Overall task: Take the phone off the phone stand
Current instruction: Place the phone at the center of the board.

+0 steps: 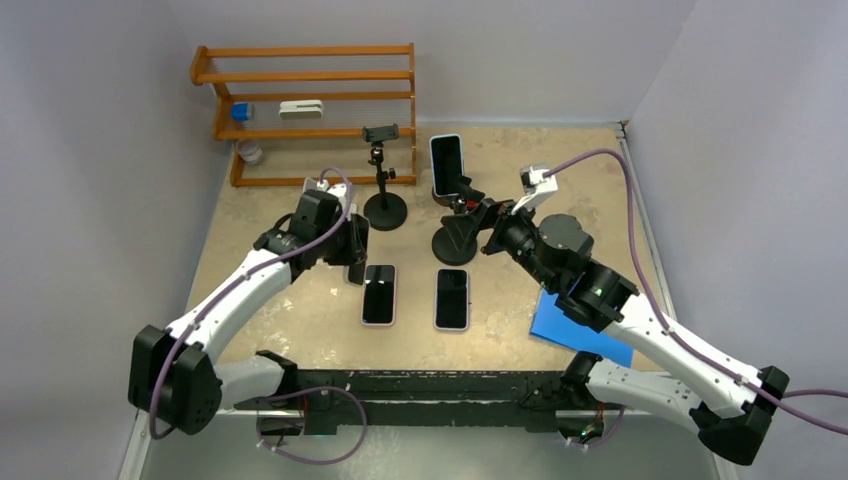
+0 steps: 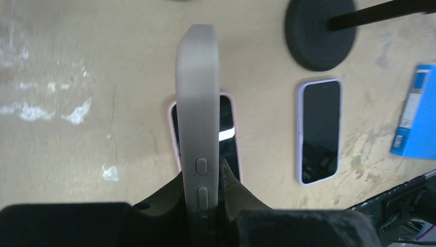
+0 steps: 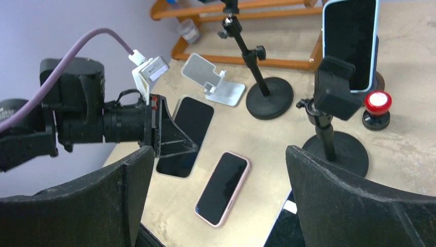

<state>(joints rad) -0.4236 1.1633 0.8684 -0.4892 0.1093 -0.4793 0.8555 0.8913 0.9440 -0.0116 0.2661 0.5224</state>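
Only the left wrist view shows the grey phone (image 2: 198,103) edge-on, clamped in left jaws over the pink phone (image 2: 230,123); right jaws wide apart. We count four phones: plus lilac phone (image 2: 320,131), blue-cased phone (image 1: 446,163) on stand (image 1: 441,193).

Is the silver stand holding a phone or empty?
Empty. The silver stand sits bare in the right wrist view; the left fingers clamp a grey-cased phone clear of it.

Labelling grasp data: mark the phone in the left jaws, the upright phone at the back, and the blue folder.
held phone (image 2: 198,92), left wrist view, side edge above the buttons.
upright phone (image 1: 446,158), top view, middle of screen.
blue folder (image 1: 575,335), top view, middle of visible cover.
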